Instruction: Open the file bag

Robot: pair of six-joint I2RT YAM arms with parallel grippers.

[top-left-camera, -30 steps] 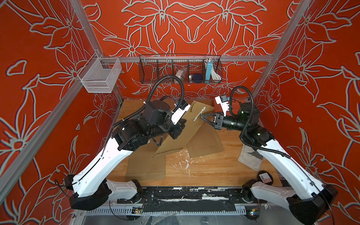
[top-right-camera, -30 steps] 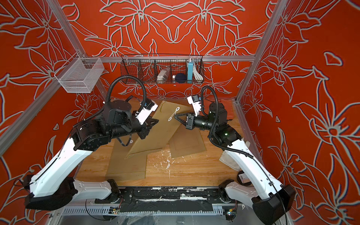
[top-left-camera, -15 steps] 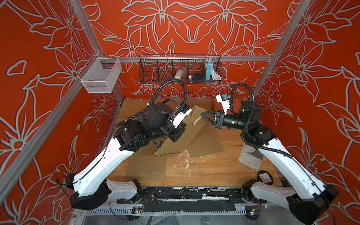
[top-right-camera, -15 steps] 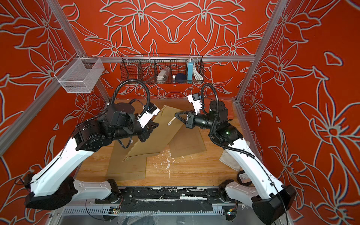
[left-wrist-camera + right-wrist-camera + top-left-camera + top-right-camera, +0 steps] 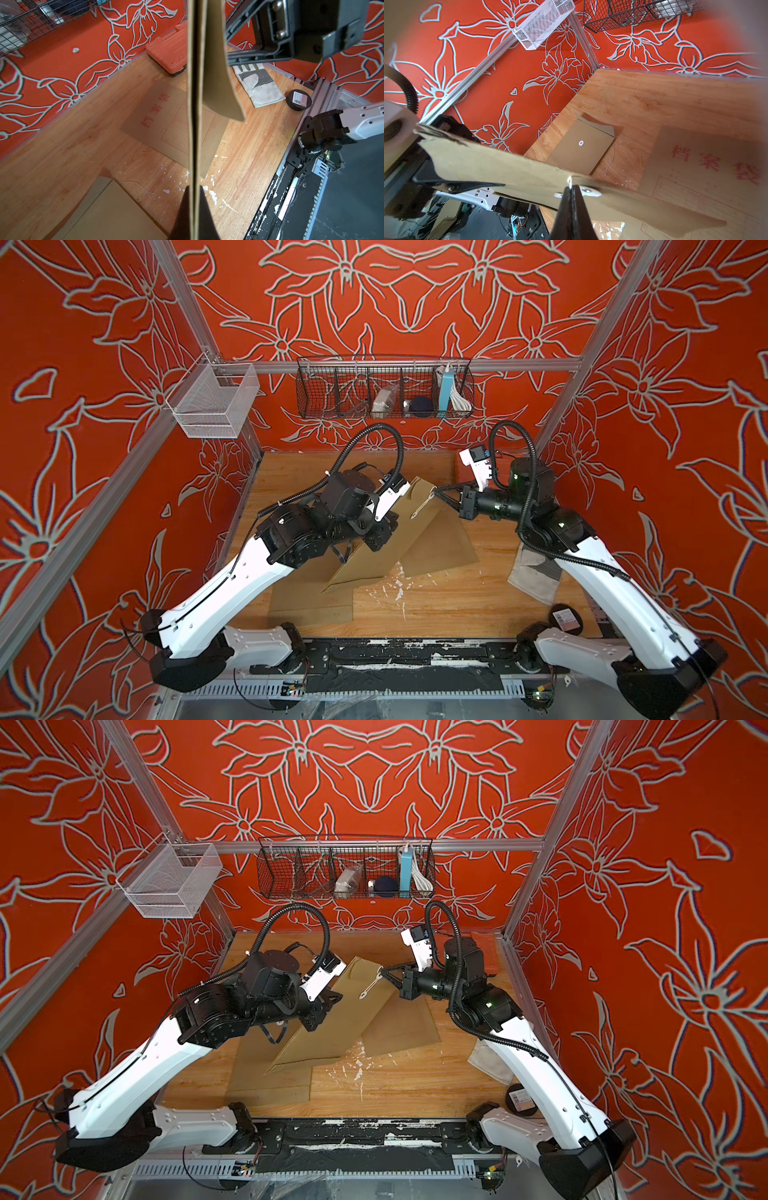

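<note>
A brown file bag (image 5: 401, 531) (image 5: 332, 1029) hangs tilted above the table, its lower corner near the wood. My left gripper (image 5: 376, 537) (image 5: 194, 207) is shut on the bag's side edge (image 5: 196, 104), one dark finger on each face. My right gripper (image 5: 436, 490) (image 5: 572, 189) is shut on the white closure string (image 5: 569, 180) at the bag's upper end, beside a white disc (image 5: 588, 190) on the flap (image 5: 508, 166). In both top views the string (image 5: 420, 506) (image 5: 371, 986) runs from those tips down across the bag.
Two more brown file bags lie flat: one with red print (image 5: 440, 543) (image 5: 166, 122) under the held bag, one (image 5: 311, 601) at the front left. A grey glove (image 5: 534, 572), a black round tin (image 5: 566, 618) and an orange case (image 5: 168, 54) sit to the right. Wire baskets (image 5: 384, 389) (image 5: 214, 400) hang on the back rail.
The right wrist has turned and the bag's upper end has sunk a little. The string, looped near the flap before, now stretches from the right gripper's tips across the bag.
</note>
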